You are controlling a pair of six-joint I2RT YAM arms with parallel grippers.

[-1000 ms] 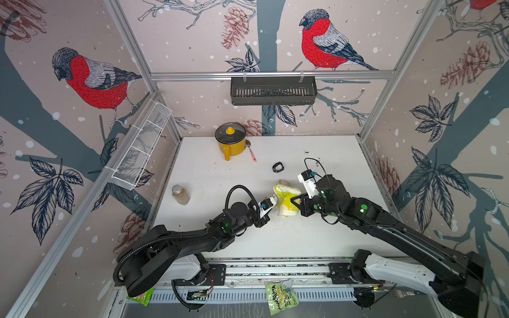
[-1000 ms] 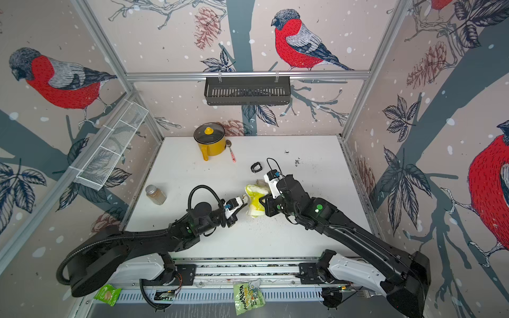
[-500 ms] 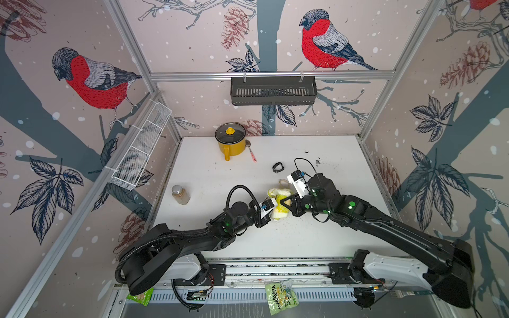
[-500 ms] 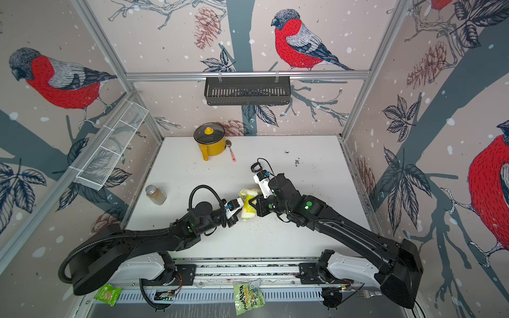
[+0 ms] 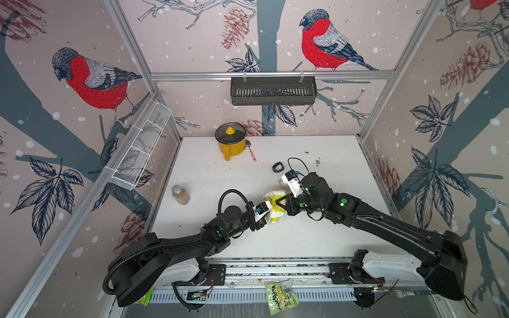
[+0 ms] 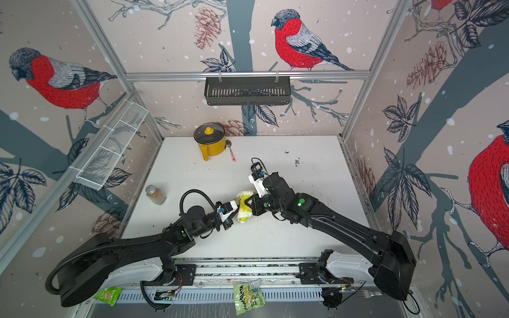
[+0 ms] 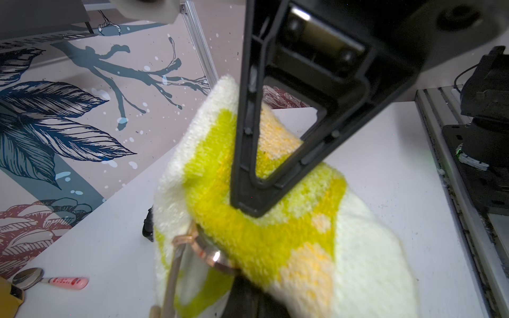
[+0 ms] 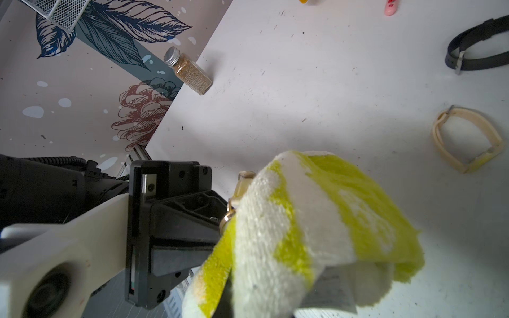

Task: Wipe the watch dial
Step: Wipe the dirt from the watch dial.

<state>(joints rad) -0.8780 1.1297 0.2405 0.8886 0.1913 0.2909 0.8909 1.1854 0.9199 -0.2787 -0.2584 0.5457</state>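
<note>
Rose-gold watch with beige strap (image 7: 210,254): we see it in the left tool, over the middle of the white counter (image 5: 220,176). Only a crescent of case rim shows; the dial is hidden under cloth.
Left tool (image 5: 266,219): clamped together on the watch; exactly where it bites we cannot tell.
Right tool (image 5: 280,203): clamped on the yellow-and-white terry cloth (image 7: 275,242), with one black finger pressing it onto the dial.
Step, as we judge it: the wiping stroke itself.
How we would do it: press lightly and squarely, sweep short strokes across the whole face out to the uncovered rim, and hold the left tool steady as the anvil.
Risks: too much push could twist the watch out of its narrow hold, and the loose cloth fold may snag a lug or the strap.
Not ours: the black-strapped watch (image 5: 277,167) and the cream strap loop (image 8: 465,140) lie well apart on the counter.
</note>
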